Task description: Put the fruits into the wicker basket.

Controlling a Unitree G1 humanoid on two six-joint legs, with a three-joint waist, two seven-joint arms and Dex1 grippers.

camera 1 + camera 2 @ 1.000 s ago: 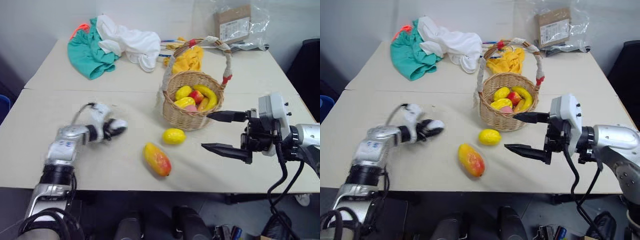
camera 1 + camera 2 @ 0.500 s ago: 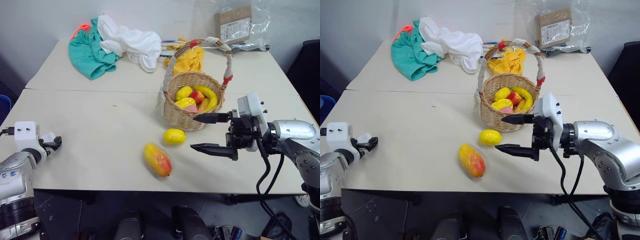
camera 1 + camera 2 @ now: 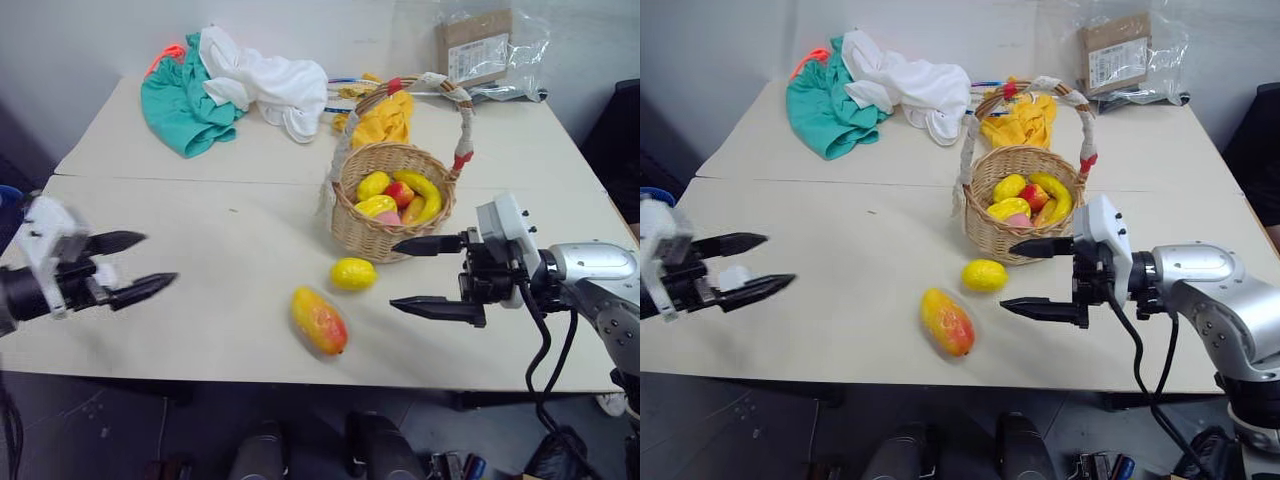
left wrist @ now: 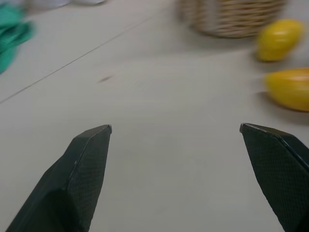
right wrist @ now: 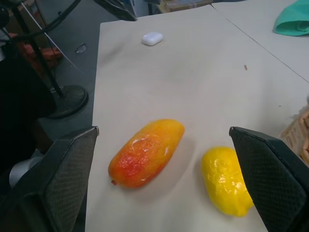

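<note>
On the tan table lie the fruits: an orange-red mango toward the front edge and a yellow lemon just behind it, both outside the wicker basket. The basket stands behind them and holds several yellow and red fruits. My right gripper hovers open to the right of the lemon, pointing left at the two fruits, which also lie ahead of its fingers in the right wrist view. My left gripper is open over the table's left edge, far from the fruits, with nothing between its fingers.
A small white case lies on the table near the left gripper. Teal and white clothes are heaped at the back left, and a yellow cloth lies behind the basket. A bagged cardboard box is at the back right.
My left arm has drawn back from the table's middle to its left edge and risen, and its gripper has gone from half open to open. The right gripper has barely moved.
</note>
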